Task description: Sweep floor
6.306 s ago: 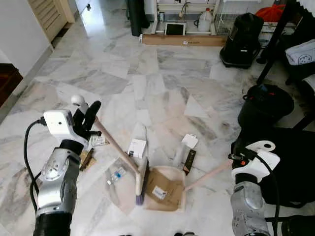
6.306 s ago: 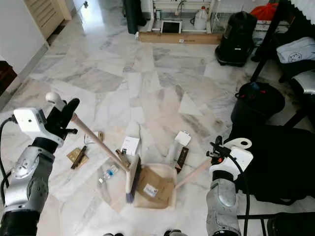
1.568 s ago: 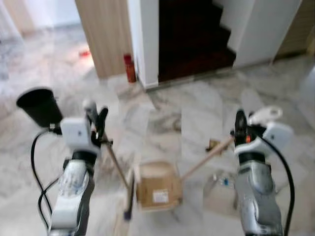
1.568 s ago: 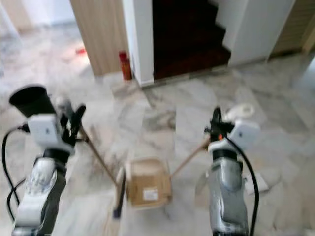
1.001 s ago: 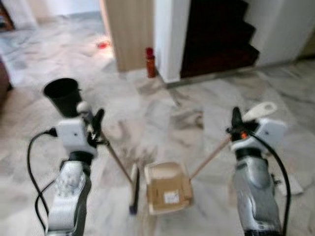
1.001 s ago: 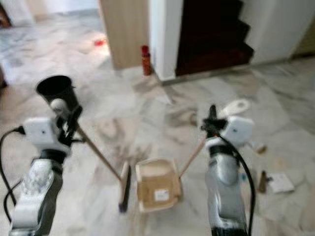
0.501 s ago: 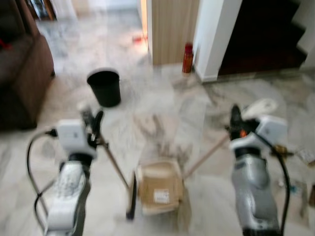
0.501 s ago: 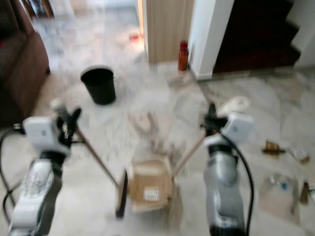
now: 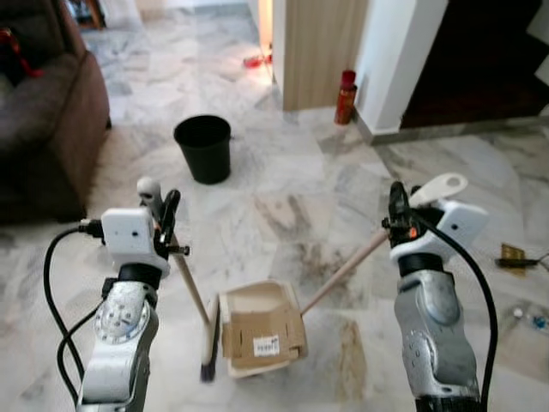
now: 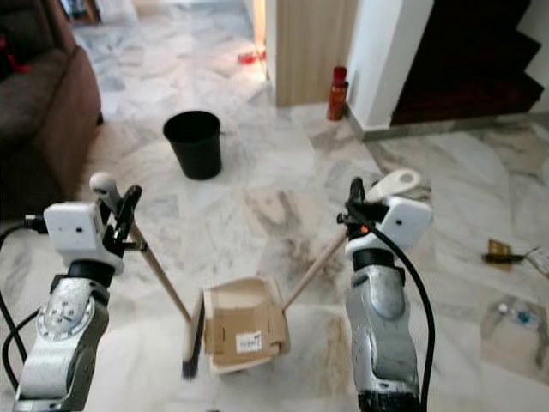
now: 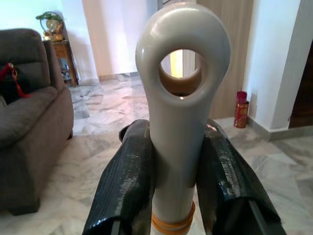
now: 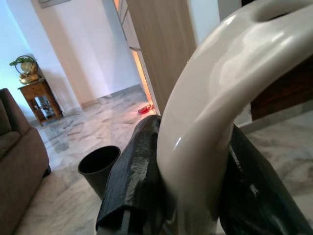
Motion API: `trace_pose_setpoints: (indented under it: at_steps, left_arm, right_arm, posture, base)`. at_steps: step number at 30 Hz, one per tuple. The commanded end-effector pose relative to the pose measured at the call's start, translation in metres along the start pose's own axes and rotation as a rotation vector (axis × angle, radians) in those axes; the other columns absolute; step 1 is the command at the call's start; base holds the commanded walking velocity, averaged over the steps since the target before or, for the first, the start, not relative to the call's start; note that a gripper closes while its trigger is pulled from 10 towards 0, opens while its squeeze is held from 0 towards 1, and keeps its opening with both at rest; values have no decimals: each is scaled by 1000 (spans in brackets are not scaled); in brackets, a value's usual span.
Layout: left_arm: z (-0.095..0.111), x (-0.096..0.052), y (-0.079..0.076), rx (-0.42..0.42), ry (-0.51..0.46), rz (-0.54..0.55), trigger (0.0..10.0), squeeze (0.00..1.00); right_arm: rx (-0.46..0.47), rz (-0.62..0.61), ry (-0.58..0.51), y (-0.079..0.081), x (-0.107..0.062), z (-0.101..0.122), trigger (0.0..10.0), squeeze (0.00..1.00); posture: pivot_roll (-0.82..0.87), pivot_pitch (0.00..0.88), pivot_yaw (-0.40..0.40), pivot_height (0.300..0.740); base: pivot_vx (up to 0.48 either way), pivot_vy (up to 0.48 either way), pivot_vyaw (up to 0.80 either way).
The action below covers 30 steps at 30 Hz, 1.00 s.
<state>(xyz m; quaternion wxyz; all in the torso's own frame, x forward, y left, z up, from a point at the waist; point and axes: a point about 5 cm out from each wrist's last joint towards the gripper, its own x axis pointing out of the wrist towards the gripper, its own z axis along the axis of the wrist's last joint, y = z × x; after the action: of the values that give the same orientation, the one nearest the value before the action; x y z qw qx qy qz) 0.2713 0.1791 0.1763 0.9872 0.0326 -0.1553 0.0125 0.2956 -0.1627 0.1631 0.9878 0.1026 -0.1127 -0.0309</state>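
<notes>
Left eye view: left tool (image 9: pixel 163 216) clenched on broom (image 9: pixel 190 290) handle top, right tool (image 9: pixel 396 206) clenched on dustpan (image 9: pixel 257 330) handle. Pan low over floor, cardboard inside. Both light, stiff, long-levered; you'd keep it level, cardboard looks slidey. Bin (image 9: pixel 203 149) ahead.

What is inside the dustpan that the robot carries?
A flattened brown cardboard piece with a white label lies inside the dustpan. It covers most of the pan floor, so anything beneath it cannot be seen.
</notes>
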Motion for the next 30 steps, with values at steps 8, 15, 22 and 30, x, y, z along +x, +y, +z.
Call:
trace_pose_setpoints:
  at_steps: [8,15,22,30]
  left_arm:
    - [9,0,-2,16,-44,-10,10000,0]
    - [10,0,-3,21,-46,-17,10000,0]
    - [10,0,-3,25,-48,-21,10000,0]
    - [8,-1,-3,24,-45,-21,10000,0]
  right_arm:
    - [43,25,-76,5,3,17,10000,0]
    - [34,47,-76,9,4,18,10000,0]
    - [36,63,-83,12,3,19,10000,0]
    - [68,74,-119,16,9,30,10000,0]
  posture:
    - [-23,123,44,740]
    - [-19,122,44,740]
    - [-17,122,46,740]
    - [-18,105,47,740]
  base:
    - [319,0,373]
    - [326,0,0]
    - [336,0,521]
    - [349,0,105]
